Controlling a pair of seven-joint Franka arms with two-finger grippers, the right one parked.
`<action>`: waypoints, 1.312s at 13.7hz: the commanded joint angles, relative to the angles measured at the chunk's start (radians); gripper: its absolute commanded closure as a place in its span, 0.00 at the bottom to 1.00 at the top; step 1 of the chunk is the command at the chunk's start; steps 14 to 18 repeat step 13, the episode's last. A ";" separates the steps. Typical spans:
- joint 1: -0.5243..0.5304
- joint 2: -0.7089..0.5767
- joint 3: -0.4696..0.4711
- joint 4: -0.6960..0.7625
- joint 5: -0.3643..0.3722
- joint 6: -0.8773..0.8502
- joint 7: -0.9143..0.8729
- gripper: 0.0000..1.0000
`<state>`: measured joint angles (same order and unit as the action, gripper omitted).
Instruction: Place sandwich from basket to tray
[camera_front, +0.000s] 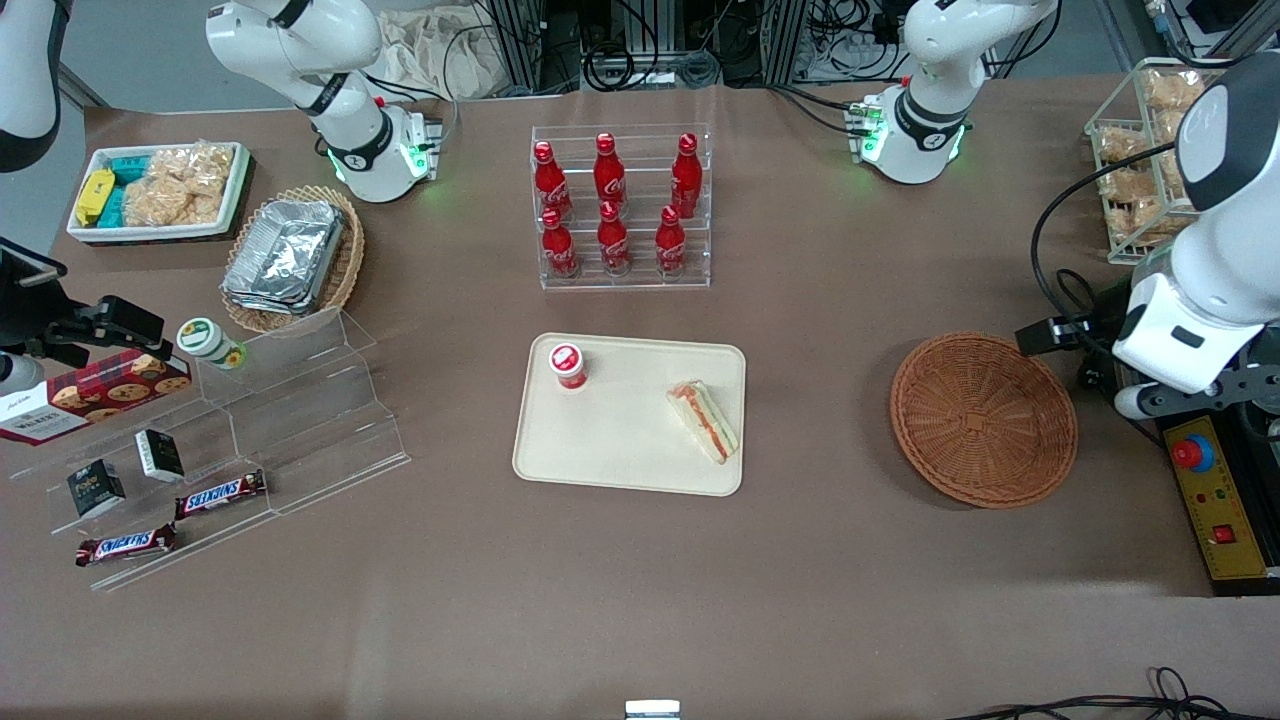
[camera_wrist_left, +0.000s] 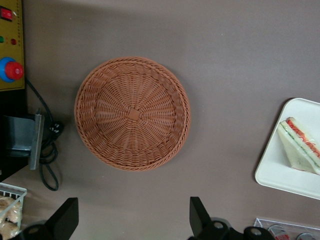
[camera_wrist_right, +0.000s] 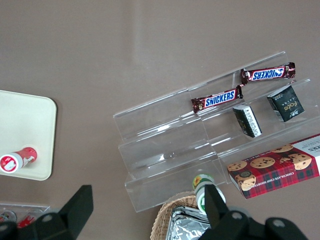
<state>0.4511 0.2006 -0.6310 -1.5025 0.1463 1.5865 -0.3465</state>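
Observation:
The sandwich (camera_front: 703, 420) (camera_wrist_left: 300, 150), a white wedge with orange-red and green filling, lies on the cream tray (camera_front: 620, 450) (camera_wrist_left: 280, 175), near the tray's edge that faces the basket. The round reddish-brown wicker basket (camera_front: 983, 418) (camera_wrist_left: 132, 114) has nothing in it. My left gripper (camera_front: 1045, 335) (camera_wrist_left: 132, 220) hovers above the table just off the basket's rim, farther from the front camera than the basket's middle. It is open, its fingers (camera_wrist_left: 67, 217) spread wide with nothing between them.
A small red-capped bottle (camera_front: 567, 365) lies on the tray. A clear rack of red cola bottles (camera_front: 620, 210) stands farther back. A yellow control box (camera_front: 1215, 490) and a wire basket of snacks (camera_front: 1140, 150) sit at the working arm's end. A clear stepped shelf (camera_front: 250, 420) stands toward the parked arm's end.

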 joint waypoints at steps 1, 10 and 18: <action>-0.161 -0.058 0.188 -0.039 -0.028 0.020 0.032 0.00; -0.463 -0.296 0.605 -0.322 -0.169 0.221 0.215 0.00; -0.463 -0.274 0.600 -0.295 -0.160 0.205 0.207 0.00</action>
